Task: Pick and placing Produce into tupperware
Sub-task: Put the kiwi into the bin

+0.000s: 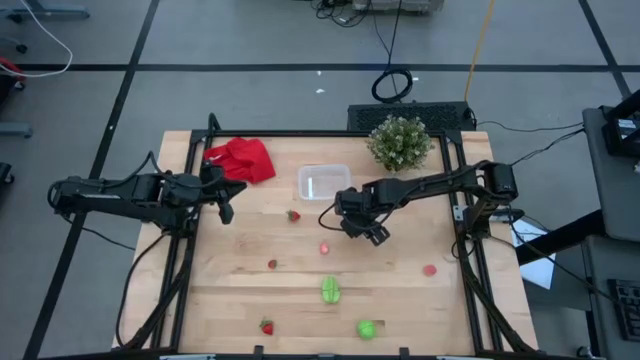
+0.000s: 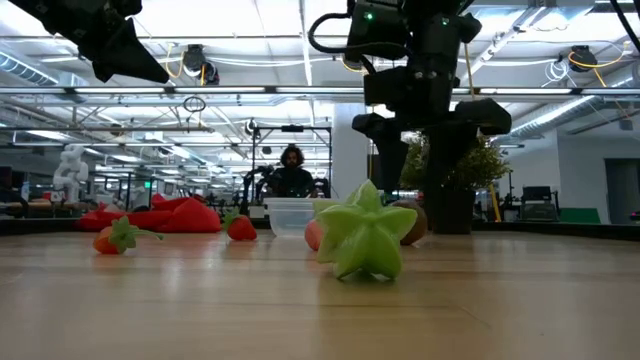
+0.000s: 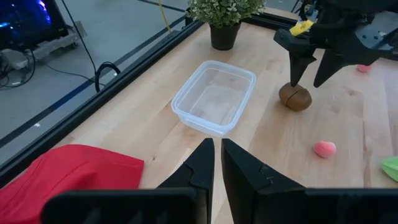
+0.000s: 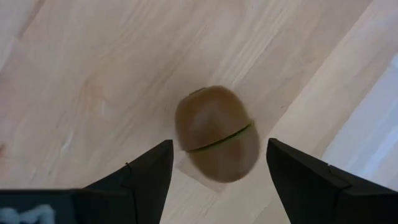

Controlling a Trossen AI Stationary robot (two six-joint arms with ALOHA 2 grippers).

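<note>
1. Two dark fingers of the right gripper (image 4: 217, 171) stood spread wide above the kiwi (image 4: 217, 133), holding nothing.
2. Smooth, brown and egg-shaped, with a thin green seam round it, the kiwi lay on the pale wooden table (image 1: 400, 300) just beside the tub (image 3: 215, 97), its long axis slanting.
3. Clear, rounded plastic, the tub sat empty.
4. Left gripper (image 3: 217, 163) hung near the red cloth (image 3: 68, 169), almost closed, empty.
</note>
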